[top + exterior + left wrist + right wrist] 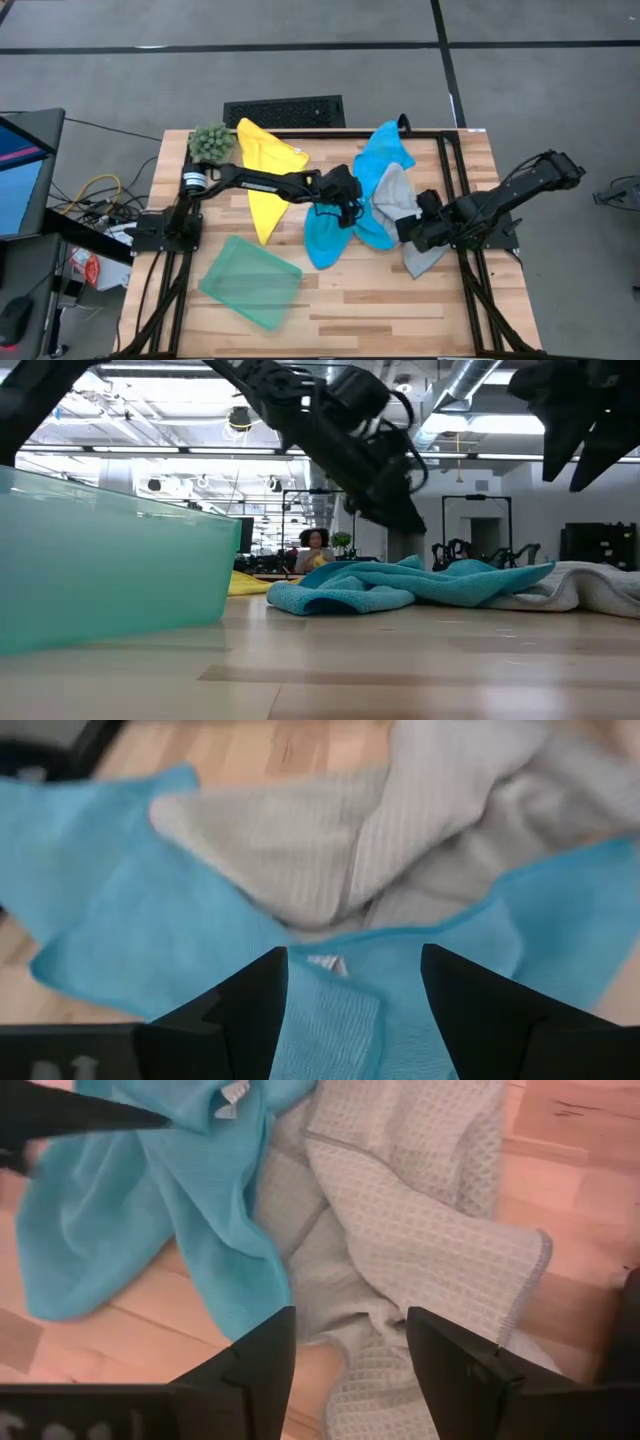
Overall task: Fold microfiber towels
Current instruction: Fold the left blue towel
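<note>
A pale wooden slatted table point(400, 300) fills the middle of the high view. In its centre lies a heap of soft microfiber cloths: two bright blue towels point(330, 238) crumpled side by side, with a light grey waffle-textured towel point(395, 190) lying across their right part and trailing down toward the lower right. Left of the heap, well apart, a yellow towel point(265, 175) lies stretched from the upper centre downward, and a teal green plastic tray point(250, 280) lies flat and square at the lower left. A small fuzzy green plant ball point(210, 142) sits at the table's upper left edge, just beside the yellow towel's corner.

The left pincer point(345, 205) reaches in from the left to the centre of the frame and hangs over the blue towels; in its wrist view its two dark fingers point(250, 1010) stand spread apart, released, with blue cloth showing between them and nothing held. The right pincer point(412, 225) comes in from the right over the grey towel; its fingers point(265, 1355) are likewise spread, released, above the grey weave and bare wood.
</note>
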Robot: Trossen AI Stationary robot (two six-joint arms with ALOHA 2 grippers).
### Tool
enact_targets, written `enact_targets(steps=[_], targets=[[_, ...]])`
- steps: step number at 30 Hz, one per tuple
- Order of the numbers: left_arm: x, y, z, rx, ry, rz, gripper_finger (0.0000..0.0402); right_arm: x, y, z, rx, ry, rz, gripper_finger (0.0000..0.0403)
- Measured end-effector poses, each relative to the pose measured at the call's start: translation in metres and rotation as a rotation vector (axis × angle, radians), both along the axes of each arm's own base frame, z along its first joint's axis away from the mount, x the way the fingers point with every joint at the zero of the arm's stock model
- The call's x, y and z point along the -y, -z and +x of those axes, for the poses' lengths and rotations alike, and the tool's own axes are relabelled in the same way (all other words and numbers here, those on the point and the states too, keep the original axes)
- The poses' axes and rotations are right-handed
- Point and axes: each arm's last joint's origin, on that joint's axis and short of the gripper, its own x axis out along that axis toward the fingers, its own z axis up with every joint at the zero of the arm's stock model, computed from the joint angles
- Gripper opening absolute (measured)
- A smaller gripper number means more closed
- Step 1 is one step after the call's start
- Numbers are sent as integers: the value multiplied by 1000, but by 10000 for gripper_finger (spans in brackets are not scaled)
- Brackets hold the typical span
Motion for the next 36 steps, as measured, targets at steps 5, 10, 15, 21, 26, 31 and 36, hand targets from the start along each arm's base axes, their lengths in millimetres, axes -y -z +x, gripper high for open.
enact_targets(steps=[5, 10, 15, 21, 26, 31, 36], targets=[[3, 8, 16, -73, -83, 74, 224, -1, 1, 1, -3, 2, -5, 214], [7, 15, 19, -131, -104, 73, 224, -1, 3, 1, -19, 0, -14, 212], [12, 17, 18, -150, -117, 54, 224, 0, 3, 0, -36, 0, -23, 211], [18, 19, 16, -180, -104, 53, 224, 0, 3, -2, -53, -2, -32, 207], [25, 19, 17, -185, -71, 104, 224, 1, 3, -2, -55, -4, -35, 205], [26, 18, 18, -197, -41, 166, 224, 1, 3, -2, -54, -5, -43, 204], [20, 18, 17, -203, -35, 191, 224, 1, 3, -2, -54, -5, -43, 200]])
